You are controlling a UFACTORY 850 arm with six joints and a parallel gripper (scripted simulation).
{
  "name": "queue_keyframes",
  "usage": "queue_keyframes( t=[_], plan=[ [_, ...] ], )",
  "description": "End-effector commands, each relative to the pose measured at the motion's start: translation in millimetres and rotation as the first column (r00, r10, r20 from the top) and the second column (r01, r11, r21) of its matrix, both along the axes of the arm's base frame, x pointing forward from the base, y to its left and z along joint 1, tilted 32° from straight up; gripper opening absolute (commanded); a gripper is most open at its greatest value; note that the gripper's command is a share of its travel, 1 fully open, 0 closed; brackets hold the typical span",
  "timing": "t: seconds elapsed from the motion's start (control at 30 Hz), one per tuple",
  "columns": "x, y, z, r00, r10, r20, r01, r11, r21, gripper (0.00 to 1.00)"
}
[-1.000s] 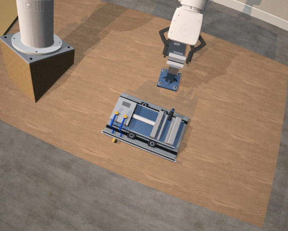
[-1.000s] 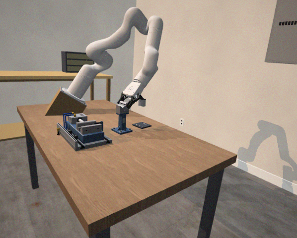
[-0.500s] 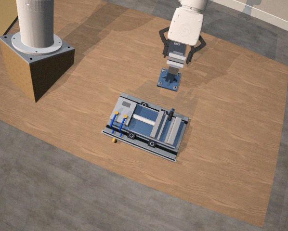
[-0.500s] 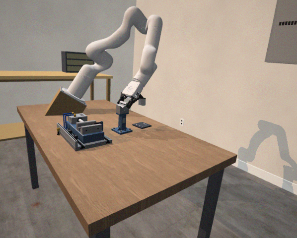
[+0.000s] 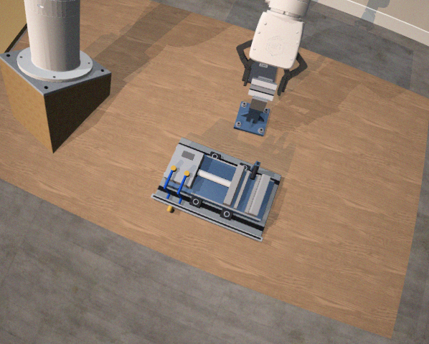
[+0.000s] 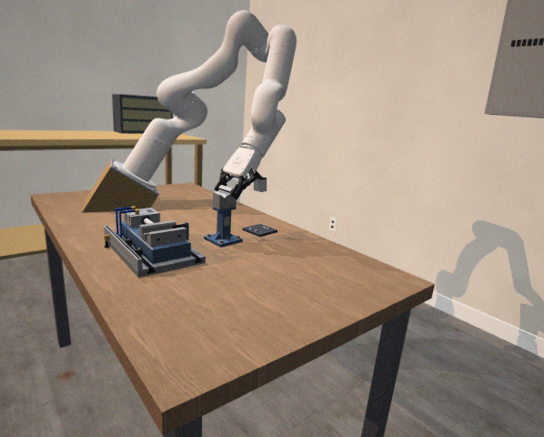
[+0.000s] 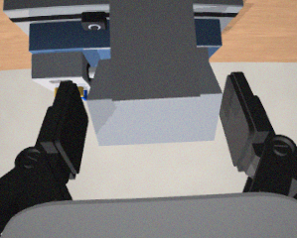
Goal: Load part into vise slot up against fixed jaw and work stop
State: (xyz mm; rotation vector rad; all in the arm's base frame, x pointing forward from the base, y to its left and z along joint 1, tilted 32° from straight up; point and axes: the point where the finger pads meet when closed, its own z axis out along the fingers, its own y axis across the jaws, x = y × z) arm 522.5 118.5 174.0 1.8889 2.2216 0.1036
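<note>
Hidden: the slot on the block (image 5: 262, 89) cannot be made out (the gripper (image 5: 263, 85) covers part of it).
Block: rests on the V-block (image 6: 223, 224), at 1 o'clock from the vise (image 5: 222, 185); long axis unclear.
Gripper: fingers spread wide either side of the block, gripping nothing.
</note>
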Motion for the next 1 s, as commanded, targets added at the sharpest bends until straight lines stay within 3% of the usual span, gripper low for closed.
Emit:
queue_keyframes(
  t=[0.0, 0.97],
  plan=[
    [0.8, -0.3, 0.8, 1.000, 0.003, -0.003, -0.003, 1.000, 0.018, 0.89],
    [0.8, -1.6, 0.8, 0.999, 0.027, -0.021, -0.024, 0.992, 0.126, 0.89]
  ],
)
